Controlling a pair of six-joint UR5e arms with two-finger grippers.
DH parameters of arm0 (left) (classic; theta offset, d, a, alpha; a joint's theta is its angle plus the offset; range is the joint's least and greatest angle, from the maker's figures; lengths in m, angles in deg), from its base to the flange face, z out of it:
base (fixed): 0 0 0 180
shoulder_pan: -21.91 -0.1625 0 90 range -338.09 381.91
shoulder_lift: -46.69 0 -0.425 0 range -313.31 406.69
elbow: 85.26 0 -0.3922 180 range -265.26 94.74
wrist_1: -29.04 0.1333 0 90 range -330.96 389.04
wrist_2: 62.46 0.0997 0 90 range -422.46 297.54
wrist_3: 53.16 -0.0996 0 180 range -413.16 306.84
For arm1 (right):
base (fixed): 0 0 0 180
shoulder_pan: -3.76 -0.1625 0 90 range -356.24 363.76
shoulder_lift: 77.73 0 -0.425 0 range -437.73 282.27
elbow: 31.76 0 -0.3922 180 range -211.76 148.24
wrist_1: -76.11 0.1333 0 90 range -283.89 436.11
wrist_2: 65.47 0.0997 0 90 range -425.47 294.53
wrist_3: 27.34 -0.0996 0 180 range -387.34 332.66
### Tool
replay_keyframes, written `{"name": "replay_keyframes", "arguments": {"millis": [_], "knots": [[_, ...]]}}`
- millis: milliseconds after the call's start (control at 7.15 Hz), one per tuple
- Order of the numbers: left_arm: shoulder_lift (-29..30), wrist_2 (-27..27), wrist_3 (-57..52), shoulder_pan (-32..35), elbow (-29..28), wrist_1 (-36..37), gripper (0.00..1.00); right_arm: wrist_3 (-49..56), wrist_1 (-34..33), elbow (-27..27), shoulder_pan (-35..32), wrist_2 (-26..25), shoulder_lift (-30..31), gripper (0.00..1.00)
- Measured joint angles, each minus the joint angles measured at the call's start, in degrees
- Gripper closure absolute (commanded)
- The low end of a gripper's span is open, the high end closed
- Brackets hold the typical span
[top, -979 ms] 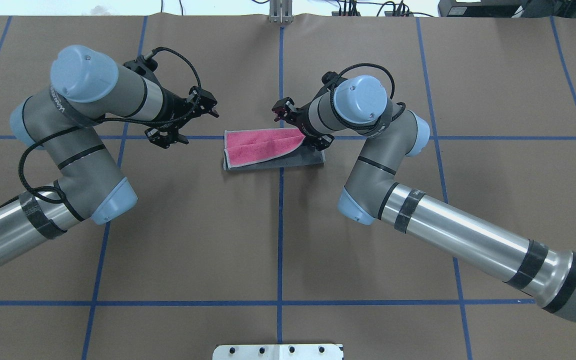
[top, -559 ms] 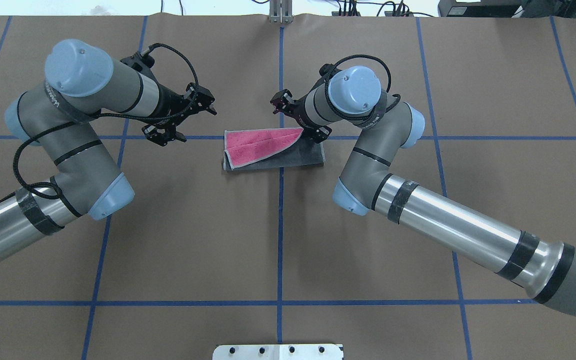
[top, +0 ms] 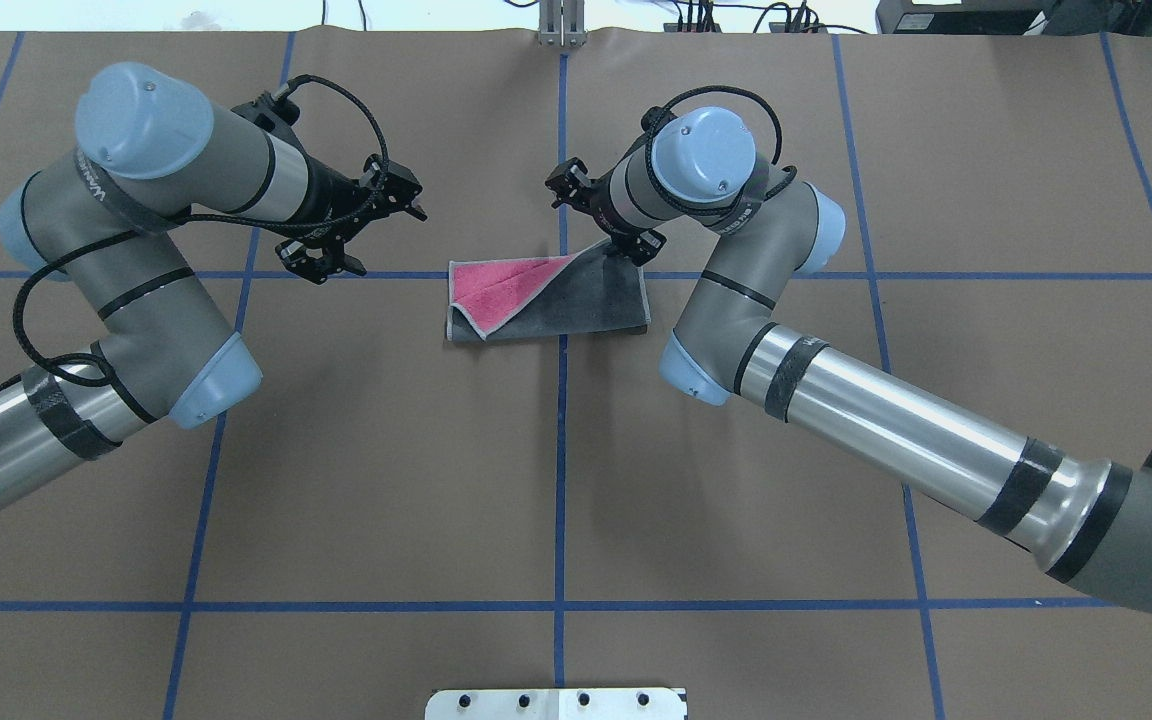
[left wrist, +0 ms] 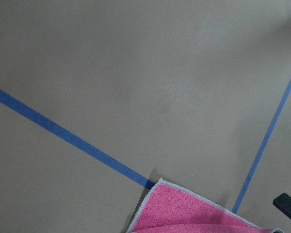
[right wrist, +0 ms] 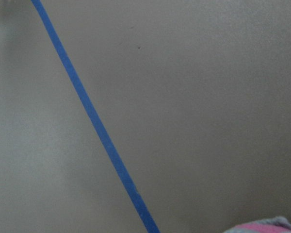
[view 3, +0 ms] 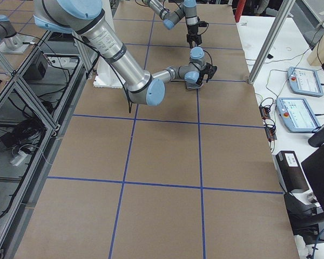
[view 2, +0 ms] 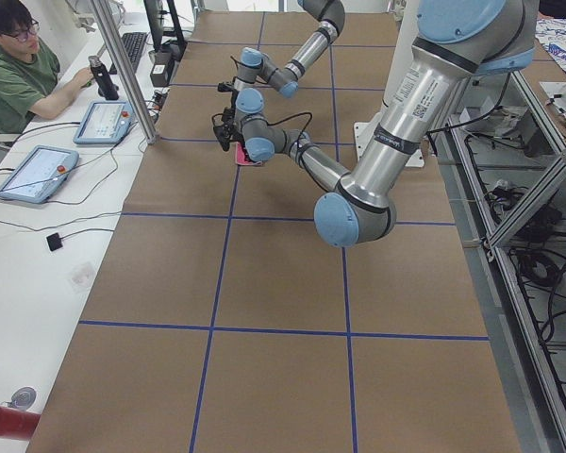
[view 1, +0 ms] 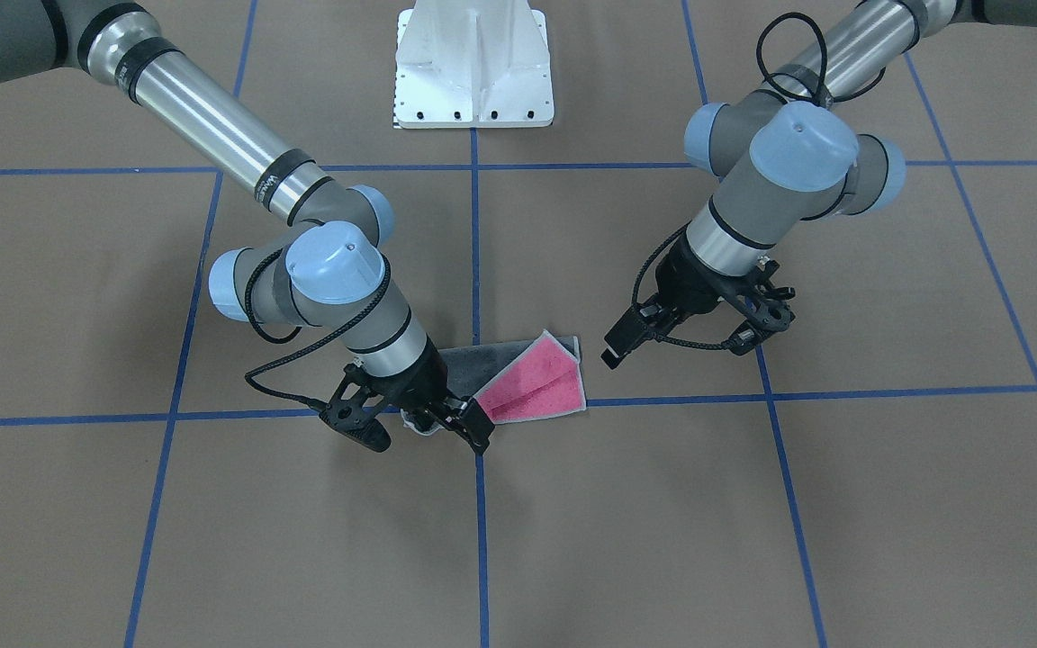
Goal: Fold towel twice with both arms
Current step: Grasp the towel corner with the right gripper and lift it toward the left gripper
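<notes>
The towel (top: 576, 305) lies folded at the table's middle, dark grey face up. A pink triangle (top: 496, 285) still shows at its left end. It also shows in the front view (view 1: 541, 382). My right gripper (top: 631, 250) (view 1: 383, 430) is at the towel's far right corner and is open over that corner, which is raised a little. My left gripper (top: 324, 262) (view 1: 757, 328) is open and empty, above the table to the left of the towel. The left wrist view shows a pink corner (left wrist: 184, 213). The right wrist view shows a corner edge (right wrist: 266, 225).
The table is brown paper with a blue tape grid (top: 561, 480). The white pedestal base (view 1: 473, 63) stands at the near edge. A metal post (top: 561, 25) stands at the far edge. An operator (view 2: 19, 66) with tablets sits beyond the table's far side.
My right gripper moved toward the far edge. The pink flap drew back off more of the grey and shrank to a triangle. My left arm drew back slightly to the left.
</notes>
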Motion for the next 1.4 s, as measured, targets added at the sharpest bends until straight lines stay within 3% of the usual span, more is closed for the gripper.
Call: {"name": "replay_keyframes", "arguments": {"millis": [699,1398], "knots": [[0.0,-0.8,0.0,0.6,0.0,0.0,0.00,0.1,0.0,1.8,-0.7,0.5,-1.9,0.01],[-0.1,-0.7,-1.1,0.8,-0.3,0.1,0.00,-0.1,-0.2,-1.4,1.4,4.0,-0.4,0.01]]}}
